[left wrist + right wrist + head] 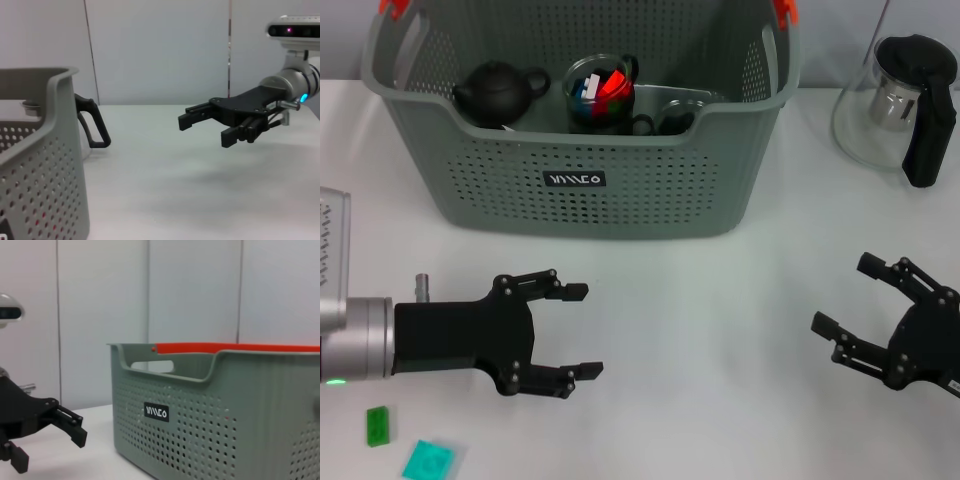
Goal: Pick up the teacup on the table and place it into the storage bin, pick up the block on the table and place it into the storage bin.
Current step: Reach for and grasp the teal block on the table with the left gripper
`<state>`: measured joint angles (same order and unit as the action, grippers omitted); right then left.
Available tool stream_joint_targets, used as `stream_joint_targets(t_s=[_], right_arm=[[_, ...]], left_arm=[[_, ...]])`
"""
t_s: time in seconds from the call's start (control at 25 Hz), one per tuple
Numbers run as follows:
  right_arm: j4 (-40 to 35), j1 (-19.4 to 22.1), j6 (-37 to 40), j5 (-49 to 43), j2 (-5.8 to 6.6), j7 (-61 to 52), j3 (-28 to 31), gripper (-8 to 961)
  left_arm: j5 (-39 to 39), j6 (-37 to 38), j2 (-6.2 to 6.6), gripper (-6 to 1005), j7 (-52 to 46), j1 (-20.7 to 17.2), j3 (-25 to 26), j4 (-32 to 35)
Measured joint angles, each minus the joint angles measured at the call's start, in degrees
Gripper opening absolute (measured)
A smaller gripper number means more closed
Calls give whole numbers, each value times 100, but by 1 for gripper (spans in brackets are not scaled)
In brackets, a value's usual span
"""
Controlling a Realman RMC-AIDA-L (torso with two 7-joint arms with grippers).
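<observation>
Head view: storage bin [582,190] holds a glass teacup [599,93] with coloured blocks inside (beside a black teapot [498,90]). Left gripper [578,331] and right gripper [848,298] hover in front of the bin, both spread, empty.

Left wrist view: right gripper [202,129] released.

Right wrist view: left gripper [47,444] released beside the bin [210,425].

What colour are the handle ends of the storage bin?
Orange-red, on the storage bin; the right wrist view shows it best.

Storage bin [582,130] beyond both claws; left claw [570,330] and right claw [850,300] empty, apart on worktop [700,320]; two blocks [380,425] beside left claw; pitcher [905,100] beyond right claw.
</observation>
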<state>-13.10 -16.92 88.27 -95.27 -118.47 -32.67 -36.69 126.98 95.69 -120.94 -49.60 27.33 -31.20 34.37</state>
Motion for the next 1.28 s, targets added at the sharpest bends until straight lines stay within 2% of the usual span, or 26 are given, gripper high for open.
stream_joint_targets(t_s=[0.24, 0.56, 0.76, 0.96, 1.08, 1.28], right_arm=[[-8, -47, 59, -157, -31, -7, -35, 947], [-15, 17, 100, -312, -3, 35, -18, 947], [-67, 16, 118, -316, 18, 7, -2, 947], [-203, 22, 80, -317, -32, 9, -2, 947], [-225, 29, 69, -317, -41, 45, 16, 946], [-308, 31, 114, -312, -40, 34, 22, 946]], left_arm=[[-3, 149, -4, 867, -39, -27, 126, -9], [-133, 983, 21, 866, -213, -110, 1197, -32], [-137, 1181, 67, 865, -617, -319, 1531, -3], [-151, 1321, 95, 865, -1102, -440, 1955, 42], [-247, 1343, 91, 865, -1288, -436, 2264, -16], [-303, 1335, 13, 864, -1350, -382, 2303, -44]])
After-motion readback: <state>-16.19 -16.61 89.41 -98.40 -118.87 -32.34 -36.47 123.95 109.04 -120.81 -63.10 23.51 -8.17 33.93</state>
